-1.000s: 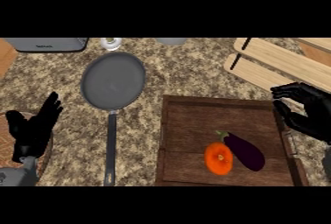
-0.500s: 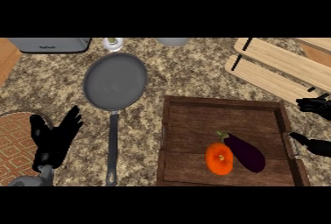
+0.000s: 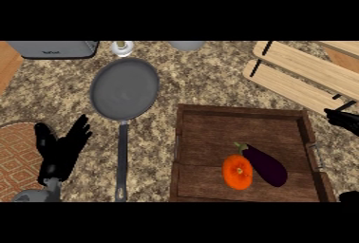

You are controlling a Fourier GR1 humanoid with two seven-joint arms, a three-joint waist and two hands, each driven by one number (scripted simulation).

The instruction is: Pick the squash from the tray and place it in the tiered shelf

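The orange squash (image 3: 238,172) lies in the wooden tray (image 3: 181,142), near its front, touching a dark purple eggplant (image 3: 266,164) on its right. The light wooden tiered shelf (image 3: 301,73) stands at the back right. My left hand (image 3: 63,151) is open at the lower left, fingers up, between the woven mat and the pan handle, far from the tray. Only dark bits of my right hand (image 3: 344,119) show at the right edge, beside the tray's far right corner and below the shelf. Neither hand touches the squash.
A grey frying pan (image 3: 125,89) lies left of the tray, its handle pointing toward me. A toaster (image 3: 52,48), a small shaker (image 3: 123,46) and a bowl (image 3: 186,45) line the back edge. A woven mat (image 3: 15,159) sits at the left.
My left hand has shifted right toward the pan handle. My right hand has slid right, mostly leaving the view. Squash and eggplant have not moved.
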